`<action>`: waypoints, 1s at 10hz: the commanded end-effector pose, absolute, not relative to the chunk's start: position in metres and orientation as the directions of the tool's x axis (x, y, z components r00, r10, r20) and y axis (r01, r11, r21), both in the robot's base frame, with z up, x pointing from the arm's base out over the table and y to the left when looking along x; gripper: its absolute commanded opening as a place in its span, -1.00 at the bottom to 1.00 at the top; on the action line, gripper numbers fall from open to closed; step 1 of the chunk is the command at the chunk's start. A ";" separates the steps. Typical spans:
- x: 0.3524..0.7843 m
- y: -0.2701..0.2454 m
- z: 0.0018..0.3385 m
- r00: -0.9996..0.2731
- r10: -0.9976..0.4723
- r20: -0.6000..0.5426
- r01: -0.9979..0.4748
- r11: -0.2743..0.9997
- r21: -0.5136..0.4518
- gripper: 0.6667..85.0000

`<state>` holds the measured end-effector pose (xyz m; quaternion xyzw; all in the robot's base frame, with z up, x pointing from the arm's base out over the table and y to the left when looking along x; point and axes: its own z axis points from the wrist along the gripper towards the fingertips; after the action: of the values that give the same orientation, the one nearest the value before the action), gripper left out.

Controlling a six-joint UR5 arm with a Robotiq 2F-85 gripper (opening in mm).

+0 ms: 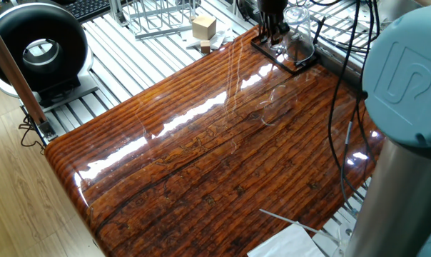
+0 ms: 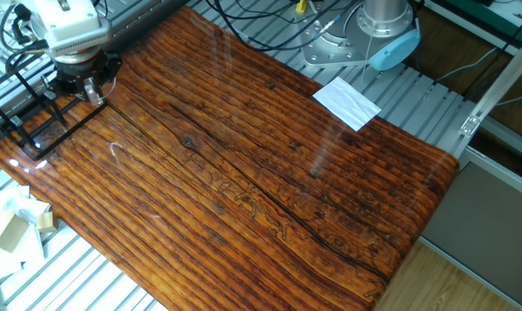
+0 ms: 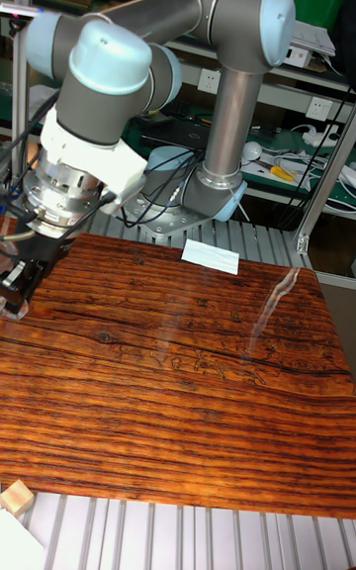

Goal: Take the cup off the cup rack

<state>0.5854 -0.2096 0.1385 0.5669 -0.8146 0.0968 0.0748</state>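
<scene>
- Gripper (image 1: 275,30): I judge it clamped on the cup (image 1: 296,19), lifting stage.
- Cup rack (image 2: 32,117): black wire frame beneath.
- Next: I'd raise clear of rods.
</scene>
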 end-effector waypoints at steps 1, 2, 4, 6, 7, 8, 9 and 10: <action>0.584 -0.204 0.157 -0.358 -0.903 0.239 -0.934 0.351 -0.073 -0.99; 0.585 -0.202 0.164 -0.358 -0.902 0.243 -0.934 0.351 -0.074 -0.99; 0.585 -0.196 0.176 -0.366 -0.898 0.244 -0.930 0.360 -0.073 -0.99; 0.585 -0.195 0.180 -0.371 -0.897 0.242 -0.929 0.364 -0.074 -0.99; 0.584 -0.195 0.184 -0.378 -0.893 0.243 -0.926 0.370 -0.079 -0.99; 0.584 -0.196 0.189 -0.379 -0.891 0.251 -0.925 0.369 -0.087 -0.99; 0.583 -0.198 0.194 -0.383 -0.885 0.265 -0.924 0.371 -0.097 -0.99; 0.585 -0.201 0.197 -0.381 -0.884 0.272 -0.925 0.362 -0.116 -0.99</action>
<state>0.5837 -0.1999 0.1863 0.5536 -0.8205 0.1133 0.0859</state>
